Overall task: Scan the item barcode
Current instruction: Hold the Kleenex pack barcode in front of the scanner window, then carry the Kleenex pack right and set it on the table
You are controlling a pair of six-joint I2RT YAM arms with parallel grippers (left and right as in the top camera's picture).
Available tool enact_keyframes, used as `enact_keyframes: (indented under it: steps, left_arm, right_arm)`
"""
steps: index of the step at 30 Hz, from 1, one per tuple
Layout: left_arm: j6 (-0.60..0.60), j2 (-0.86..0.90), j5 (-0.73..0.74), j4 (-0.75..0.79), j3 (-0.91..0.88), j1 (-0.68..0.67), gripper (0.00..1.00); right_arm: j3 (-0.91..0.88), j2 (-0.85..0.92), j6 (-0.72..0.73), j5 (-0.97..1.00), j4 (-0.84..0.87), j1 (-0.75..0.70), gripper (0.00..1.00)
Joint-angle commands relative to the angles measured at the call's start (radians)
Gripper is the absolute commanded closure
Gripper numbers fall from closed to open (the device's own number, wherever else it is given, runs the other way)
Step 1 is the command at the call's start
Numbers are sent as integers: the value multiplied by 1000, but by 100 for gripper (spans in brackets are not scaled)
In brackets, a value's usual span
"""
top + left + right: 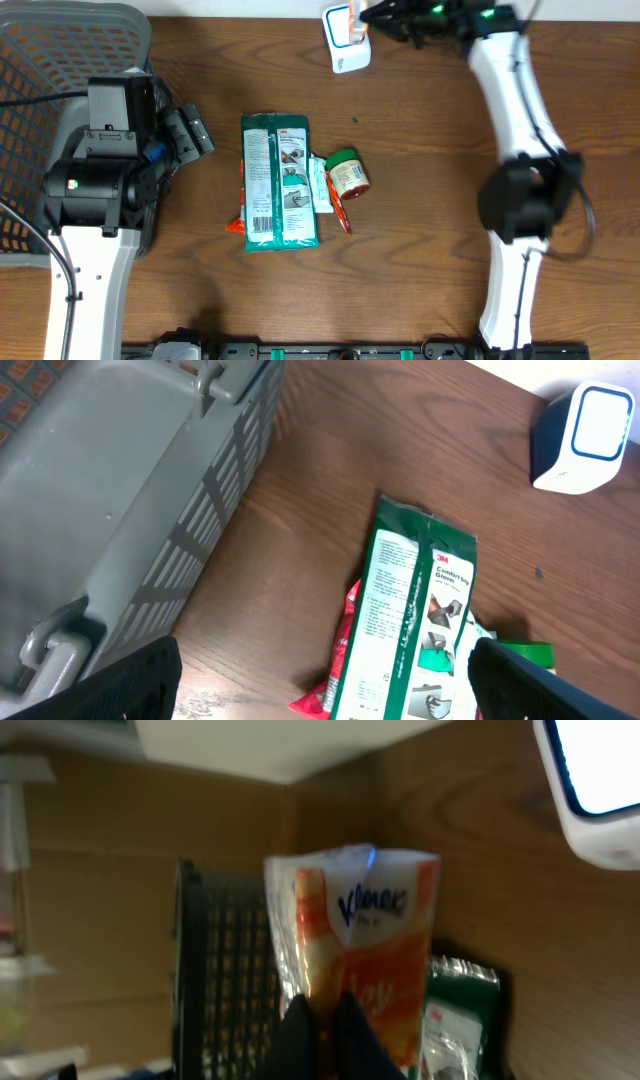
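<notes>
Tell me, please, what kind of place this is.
Probably a mock shop checkout on a wooden table: a white barcode scanner, a grey plastic shopping basket, and packaged goods such as a 3M gloves pack and a Kleenex tissue pack.

From overhead I get even, fairly bright light on the table point(430, 230), with only soft, short shadows beside the green pack point(278, 180) and the left arm point(95, 190). The right arm point(515, 95) comes out nearly blown white. My left wrist view is sharp on the wood but soft on the basket point(120, 510) close up, and the scanner point(585, 435) face glows pale. The right wrist view is the worst: dim and smeared all over, the tissue pack point(350, 940) fuzzy, the scanner window burnt out to plain white.
</notes>
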Motion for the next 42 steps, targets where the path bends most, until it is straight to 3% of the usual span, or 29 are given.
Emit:
enact_keyframes:
  steps: [1,10,18,29,42]
  left_arm:
    - [13,0,-9,-2,8,3,9]
    - [13,0,-9,-2,8,3,8]
    - [13,0,-9,-2,8,3,9]
    - [13,0,-9,-2,8,3,9]
    - [13,0,-9,-2,8,3,8]
  right_arm:
    - [16,-135,-286,237,-163,-4,99]
    - [15,-253,-422,572,-630,-36,99]
    - [-54,-251,-352,982,-900,-56,99]
    - [-334,-251,-208,1228,-859,-56,99]
    - [-676,-251,-209,1281,-625,-70,99]
